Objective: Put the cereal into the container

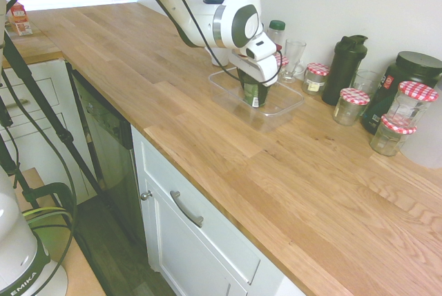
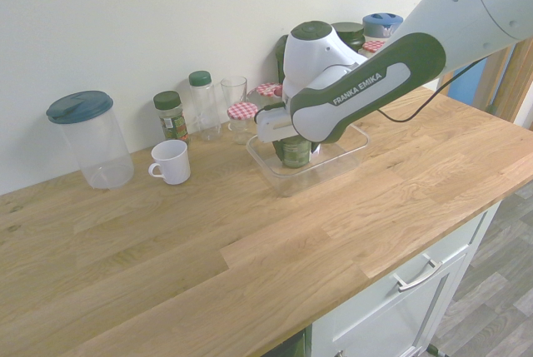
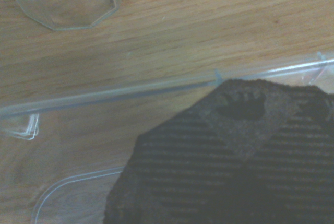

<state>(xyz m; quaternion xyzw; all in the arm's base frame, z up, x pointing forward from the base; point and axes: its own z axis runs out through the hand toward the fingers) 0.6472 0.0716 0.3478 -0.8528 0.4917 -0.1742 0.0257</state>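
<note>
one cereal jar [image 1: 253,92] stands inside the container [image 1: 228,97], my gripper [image 1: 253,87] around it; how wide my jaws are i cannot tell. best to open fully, then rise straight.

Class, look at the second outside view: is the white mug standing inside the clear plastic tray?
No, the white mug stands on the bare wooden counter, apart from the clear tray.

arm: I see it stretched out over the container [image 1: 280,105] | wrist: bent, pointing steeply down | gripper [image 1: 253,97]: low inside the container, fingers either side of the cereal [image 1: 254,93] | grip: I cannot tell if they press or stand free
</note>
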